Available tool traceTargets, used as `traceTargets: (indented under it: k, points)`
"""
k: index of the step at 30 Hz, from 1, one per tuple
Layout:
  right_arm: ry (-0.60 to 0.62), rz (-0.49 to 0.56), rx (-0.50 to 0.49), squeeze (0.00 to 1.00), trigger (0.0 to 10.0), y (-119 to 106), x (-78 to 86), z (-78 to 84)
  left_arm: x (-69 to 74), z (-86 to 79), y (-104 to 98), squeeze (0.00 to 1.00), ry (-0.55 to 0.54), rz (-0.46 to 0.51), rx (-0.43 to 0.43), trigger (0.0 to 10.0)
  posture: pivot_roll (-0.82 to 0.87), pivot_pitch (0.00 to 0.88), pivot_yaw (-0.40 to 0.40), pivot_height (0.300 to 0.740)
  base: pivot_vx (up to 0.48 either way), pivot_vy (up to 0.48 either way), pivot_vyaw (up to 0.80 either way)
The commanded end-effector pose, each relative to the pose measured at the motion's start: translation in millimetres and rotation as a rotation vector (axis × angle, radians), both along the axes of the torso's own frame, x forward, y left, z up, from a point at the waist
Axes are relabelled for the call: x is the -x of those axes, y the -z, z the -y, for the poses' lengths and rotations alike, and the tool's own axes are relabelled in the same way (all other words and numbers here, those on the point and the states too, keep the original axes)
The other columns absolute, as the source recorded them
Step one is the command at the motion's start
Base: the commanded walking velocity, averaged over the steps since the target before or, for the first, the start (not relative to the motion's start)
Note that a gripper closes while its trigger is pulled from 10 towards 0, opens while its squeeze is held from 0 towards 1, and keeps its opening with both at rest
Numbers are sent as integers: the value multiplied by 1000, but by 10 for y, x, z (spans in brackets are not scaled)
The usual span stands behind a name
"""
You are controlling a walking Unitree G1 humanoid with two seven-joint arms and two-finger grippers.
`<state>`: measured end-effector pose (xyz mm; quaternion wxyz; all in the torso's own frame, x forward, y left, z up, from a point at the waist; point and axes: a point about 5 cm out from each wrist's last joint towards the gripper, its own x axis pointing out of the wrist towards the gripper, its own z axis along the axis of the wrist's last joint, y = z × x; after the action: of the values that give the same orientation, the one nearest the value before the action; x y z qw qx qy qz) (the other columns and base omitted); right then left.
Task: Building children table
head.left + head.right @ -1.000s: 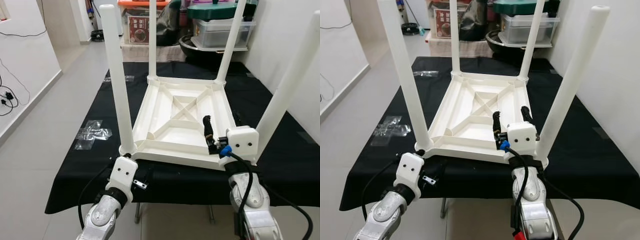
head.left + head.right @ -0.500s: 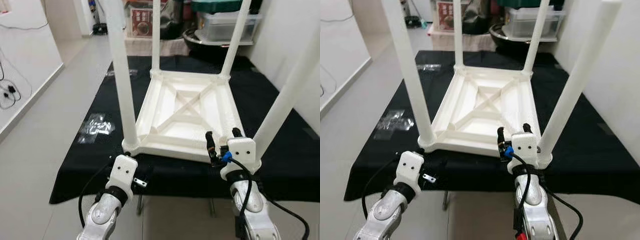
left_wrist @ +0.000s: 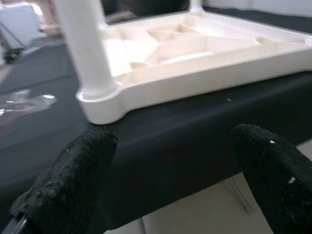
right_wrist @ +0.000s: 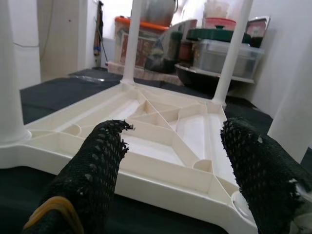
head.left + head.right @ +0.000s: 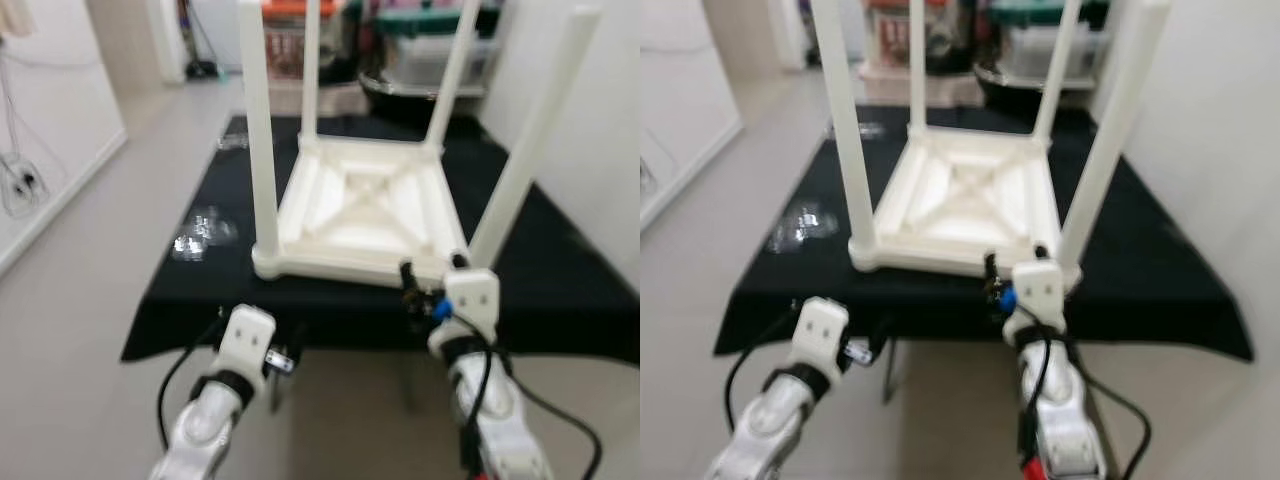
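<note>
The white plastic children's table [image 5: 362,208] lies upside down on the black-clothed table [image 5: 580,290], four legs up. The sound move now is to check each leg's seating, then grip the near rim at both corners evenly. The left gripper [image 3: 170,183] is wide open, empty, just short of the near-left corner. The right gripper [image 4: 190,161] is likewise wide open, holding nothing, facing the near edge.
</note>
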<state>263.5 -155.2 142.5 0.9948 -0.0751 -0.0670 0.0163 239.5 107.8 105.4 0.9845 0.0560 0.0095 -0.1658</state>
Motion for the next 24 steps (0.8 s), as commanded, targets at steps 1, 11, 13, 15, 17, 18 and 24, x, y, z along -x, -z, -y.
traceTargets:
  k: [1, 11, 13, 15, 17, 18, 24]
  points:
    - [1, -9, 7, 0, 10000, 7, -8, 26, 8, 8, 16, 0, -3, -12, -1, 10000, 72, 0, -60, 740, 0, 0, 0]
    - [15, -42, 20, 0, 10000, 61, -22, 77, 16, 22, 14, 0, 3, -16, -10, 10000, 71, 0, -64, 740, 0, 0, 0]
    - [11, -45, 27, 0, 10000, 61, -29, 75, 21, 34, 5, 0, 12, -9, -15, 10000, 70, 0, -65, 740, 0, 0, 0]
    - [10, -44, 30, 0, 10000, 58, -31, 76, 24, 40, 4, 0, 14, -9, -19, 10000, 71, 0, -66, 740, 0, -259, 0]
    - [10, -47, 30, 0, 10000, 61, -33, 80, 30, 49, 4, 0, 17, -8, -23, 10000, 70, 0, -67, 740, 0, -334, 0]
    - [10, -47, 30, 0, 10000, 61, -33, 80, 30, 49, 4, 0, 17, -8, -23, 10000, 70, 0, -67, 740, 0, -409, 0]
    - [16, -54, 38, 0, 10000, 81, -37, 111, 32, 56, 2, 0, 22, -5, -29, 10000, 70, 0, -67, 740, 0, -441, 0]
